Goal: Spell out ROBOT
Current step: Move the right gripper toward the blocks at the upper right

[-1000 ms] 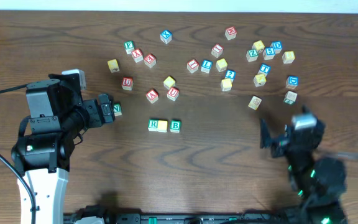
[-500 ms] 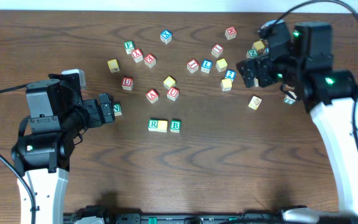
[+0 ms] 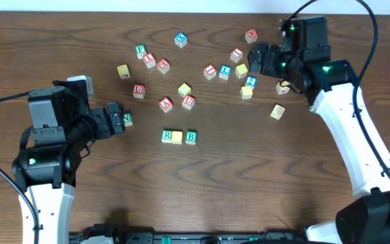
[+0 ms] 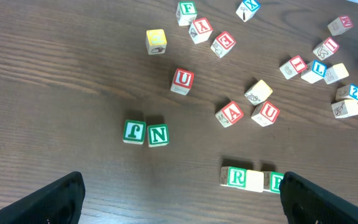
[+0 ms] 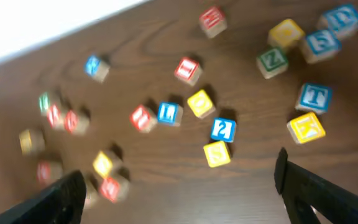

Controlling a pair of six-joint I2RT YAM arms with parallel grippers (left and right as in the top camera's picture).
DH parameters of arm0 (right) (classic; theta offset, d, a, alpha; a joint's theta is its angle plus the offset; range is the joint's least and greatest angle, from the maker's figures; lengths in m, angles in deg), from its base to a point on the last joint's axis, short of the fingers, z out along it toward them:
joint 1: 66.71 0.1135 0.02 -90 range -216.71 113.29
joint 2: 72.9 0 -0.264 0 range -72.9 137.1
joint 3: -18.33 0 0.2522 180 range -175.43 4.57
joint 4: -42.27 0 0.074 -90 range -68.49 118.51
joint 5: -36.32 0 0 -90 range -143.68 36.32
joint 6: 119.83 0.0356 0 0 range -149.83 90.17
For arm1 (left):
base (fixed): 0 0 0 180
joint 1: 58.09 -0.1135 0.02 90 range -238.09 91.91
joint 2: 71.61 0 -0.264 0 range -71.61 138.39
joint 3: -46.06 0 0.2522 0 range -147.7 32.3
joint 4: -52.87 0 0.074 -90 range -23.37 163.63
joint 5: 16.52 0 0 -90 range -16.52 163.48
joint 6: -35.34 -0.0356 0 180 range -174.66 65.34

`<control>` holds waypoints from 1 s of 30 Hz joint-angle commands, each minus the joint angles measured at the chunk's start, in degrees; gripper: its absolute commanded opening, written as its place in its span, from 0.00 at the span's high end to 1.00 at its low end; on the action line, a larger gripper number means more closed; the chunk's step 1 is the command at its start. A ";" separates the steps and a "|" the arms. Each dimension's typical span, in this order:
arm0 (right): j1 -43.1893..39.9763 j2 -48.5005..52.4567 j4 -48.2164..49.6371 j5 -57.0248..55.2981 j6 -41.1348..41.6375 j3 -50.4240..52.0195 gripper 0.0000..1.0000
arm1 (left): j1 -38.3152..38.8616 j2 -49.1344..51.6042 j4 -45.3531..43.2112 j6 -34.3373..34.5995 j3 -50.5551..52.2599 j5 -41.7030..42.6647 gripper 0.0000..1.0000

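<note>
Logging a shift of the right pincer [image 3: 260, 61]: moving high above the right middle of the table [image 3: 249, 183] a second ago, now reaching over the far-right scatter of cubes. Fingers spread wide, pinching nothing. Right wrist view blurred, so judged mid-sweep.

Finds the left pincer [image 3: 116, 119] unmoved: spread, empty, just beside the green N cube [image 3: 127, 119].

Counts three of five letters placed and undisturbed over the last second: green R cube [image 3: 167, 136] touching the yellow-faced cube [image 3: 177, 137], green B cube [image 3: 191, 137] just beside, in one row at mid-table.

Leaves two to fetch: a second yellow-faced cube and the blue T cube [image 5: 314, 98]. Places T at the right of the wrist view, in the cluster. Notes several yellow candidates under the pincer, among them a yellow cube [image 5: 199, 103] just beside the blue L cube [image 5: 166, 113]; cannot tell which is meant.

Reads the move as the start of the fourth-letter fetch. Calls for a descent over one yellow cube; close neighbours risk a nudge.
</note>
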 commanded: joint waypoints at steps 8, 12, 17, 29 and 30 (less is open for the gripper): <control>6.10 13.09 -10.54 -13.49 23.89 -22.16 0.01 | -0.22 -0.15 0.00 -0.79 -1.25 0.68 0.02; 5.90 21.31 -17.38 -14.23 28.55 -32.94 0.01 | -0.22 -0.15 0.00 -0.79 -1.25 0.68 0.02; 5.90 25.75 -18.05 -16.33 34.60 -36.15 0.01 | -0.22 -0.15 0.02 -0.79 -1.25 0.68 0.02; 6.05 30.34 -18.95 -20.76 42.66 -36.13 0.08 | -0.22 -0.15 0.00 -0.79 -1.25 0.68 0.02; 6.08 30.69 -18.93 -20.79 42.95 -36.13 0.08 | -0.22 -0.15 0.00 -0.79 -1.25 0.68 0.02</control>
